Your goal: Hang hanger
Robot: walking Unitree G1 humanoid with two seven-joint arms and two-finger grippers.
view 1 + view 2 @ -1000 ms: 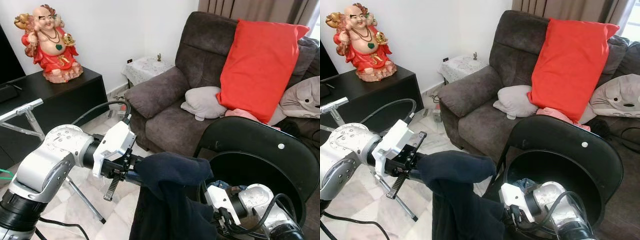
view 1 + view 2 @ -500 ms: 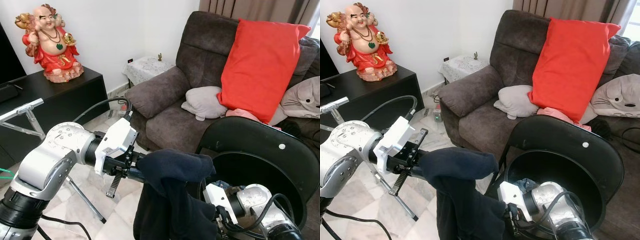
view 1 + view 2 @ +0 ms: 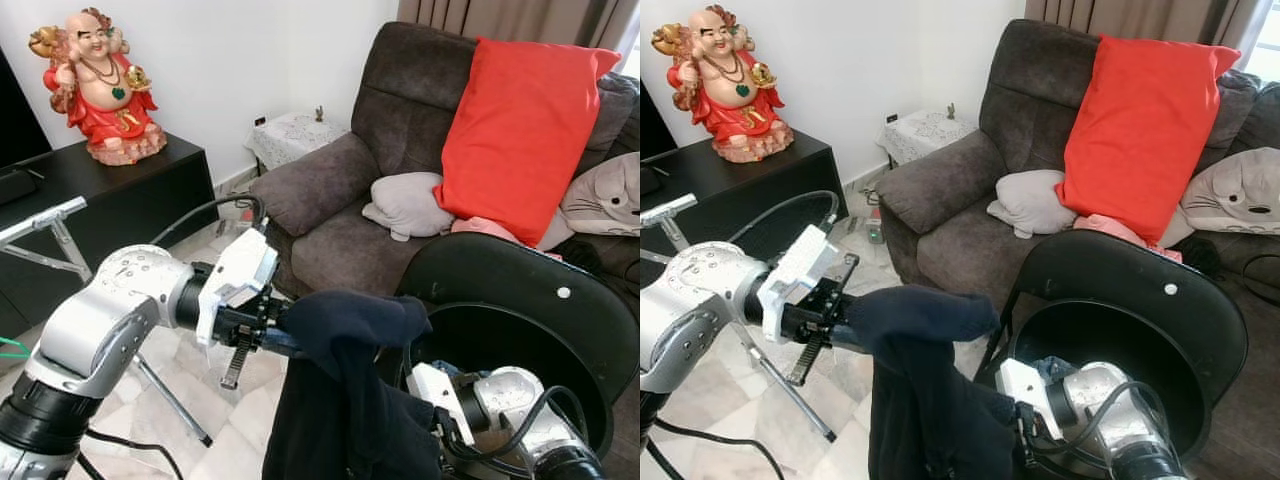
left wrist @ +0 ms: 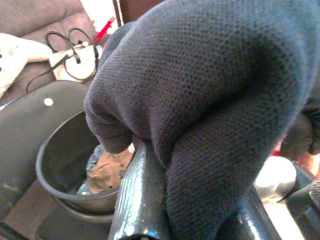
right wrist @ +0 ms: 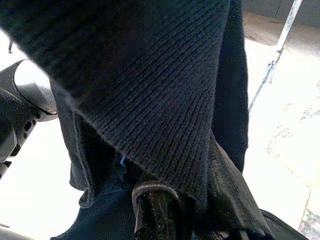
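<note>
Brown sofa [image 3: 400, 130], white wall [image 3: 230, 50], tiled floor [image 3: 200, 440]

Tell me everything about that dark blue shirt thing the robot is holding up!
The dark navy garment looks like soft knitted cloth, with ribbing in the right wrist view. It is bunched over the left gripper, whose black fingers are under its folds, and hangs down limp. The right gripper is pushed into its lower part. Behind it stands the black laundry tub.
</note>
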